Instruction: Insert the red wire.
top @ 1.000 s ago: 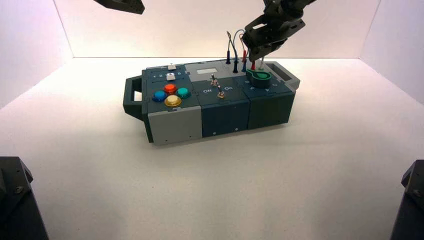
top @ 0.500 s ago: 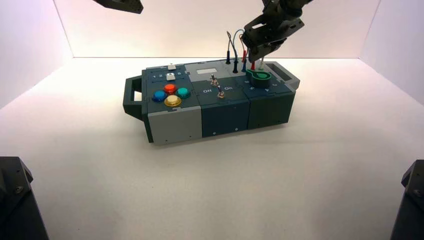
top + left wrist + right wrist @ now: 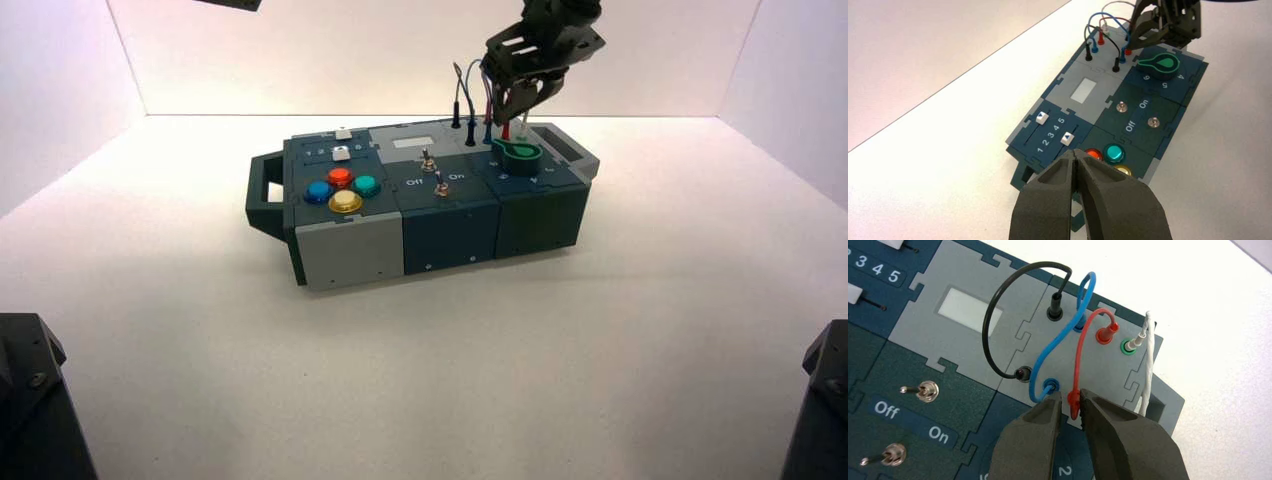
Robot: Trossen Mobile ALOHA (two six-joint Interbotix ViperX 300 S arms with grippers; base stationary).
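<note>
"Starting at the left, why is the left gripper (image 3: 1075, 152) idle?"

"Its jaws meet with nothing between them; it waits raised toward the high view's upper left, presumably because one arm suffices."

"And the black wire (image 3: 986, 325) and blue wire (image 3: 1052, 346)?"

"Both arch beside the red wire (image 3: 1078, 355); they probably oblige a careful approach."

"The red wire itself?"

"It loops across the grey panel (image 3: 965, 277) at the box's far right; its far plug (image 3: 1107, 332) stands in a red socket, its near plug (image 3: 1074, 400) lies between the jaws of the right gripper (image 3: 1070, 394); these are modestly parted, one touching the plug, the other apart; insertion appears finished, so straight withdrawal should avoid tugging it."
</note>
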